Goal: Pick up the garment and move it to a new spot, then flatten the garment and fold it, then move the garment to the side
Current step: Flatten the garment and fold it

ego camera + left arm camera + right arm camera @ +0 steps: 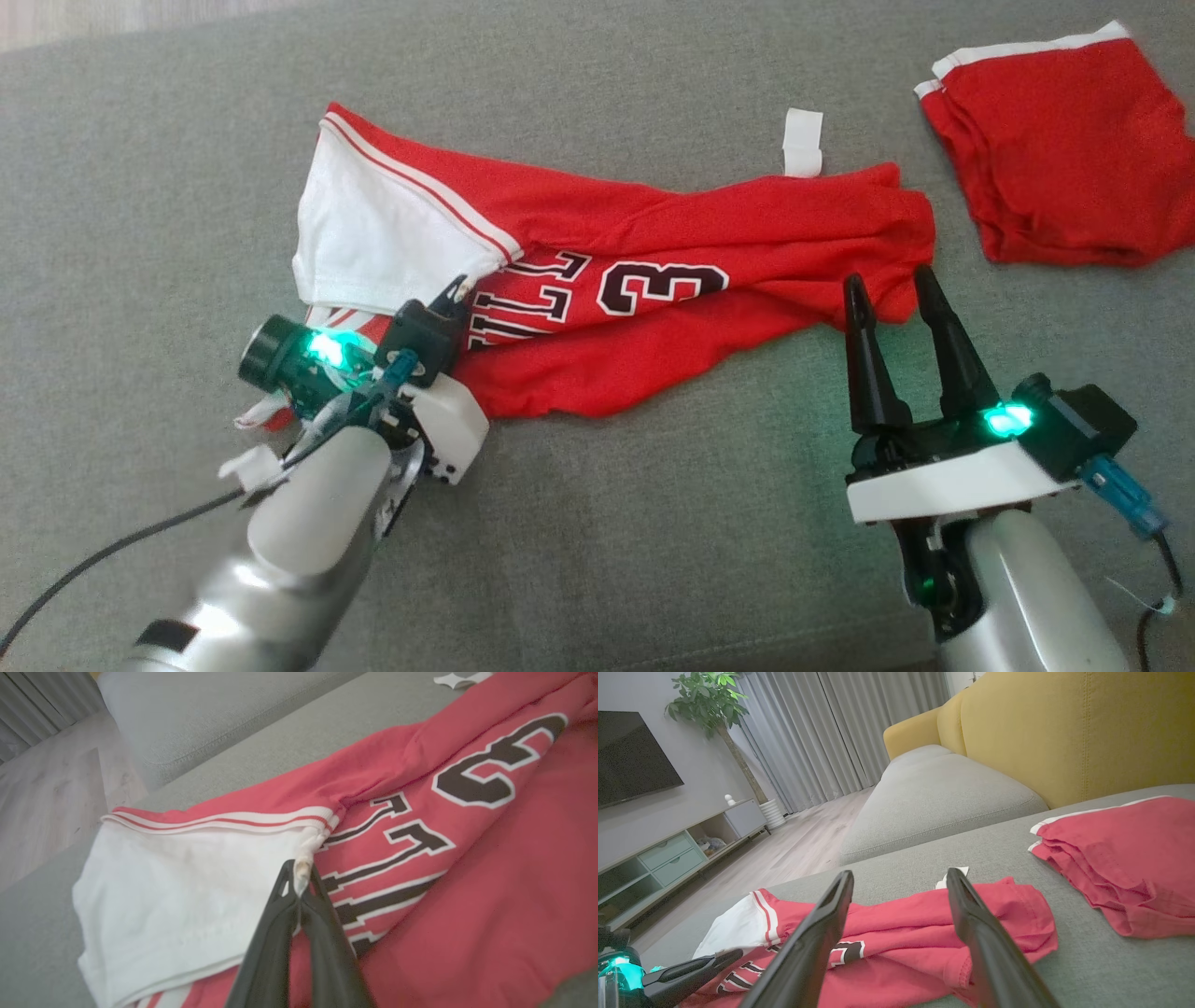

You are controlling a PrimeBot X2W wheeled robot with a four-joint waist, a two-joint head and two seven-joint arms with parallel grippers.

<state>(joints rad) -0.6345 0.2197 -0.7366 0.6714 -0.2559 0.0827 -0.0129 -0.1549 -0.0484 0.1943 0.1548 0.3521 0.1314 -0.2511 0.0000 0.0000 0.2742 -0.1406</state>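
Left claw (299, 877) is clenching white trim on the garment (709, 224); right claw (889, 280) is hanging released beside its hem. Flattening is under way.

Two red garments on the one grey couch (653, 523): that's one jersey (653, 280) with black lettering and one folded red pile (1064, 149) off to the right. Two grippers in shot, the left gripper (456, 289) and the right gripper (890, 285). Add one small white tag (803, 142), one television (630, 756), one potted plant (710, 700) and one low cabinet (668, 858)
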